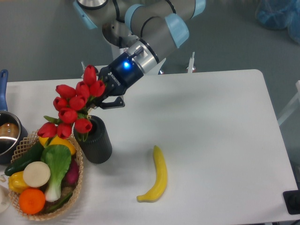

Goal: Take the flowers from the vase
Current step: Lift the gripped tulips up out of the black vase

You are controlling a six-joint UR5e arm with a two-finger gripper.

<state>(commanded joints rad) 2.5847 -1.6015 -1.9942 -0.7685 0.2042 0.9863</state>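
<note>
Obstacles, left side: wicker basket (78,165) of produce touching the vase (94,140), blue-handled pot (5,136) at the table edge, red tulips (74,108) above both with the gripper (104,96) closed on their stems. Mid-table: one banana (157,176), apart from the vase. Open passage: the bare white table (220,131) right of the banana and behind the vase.
</note>
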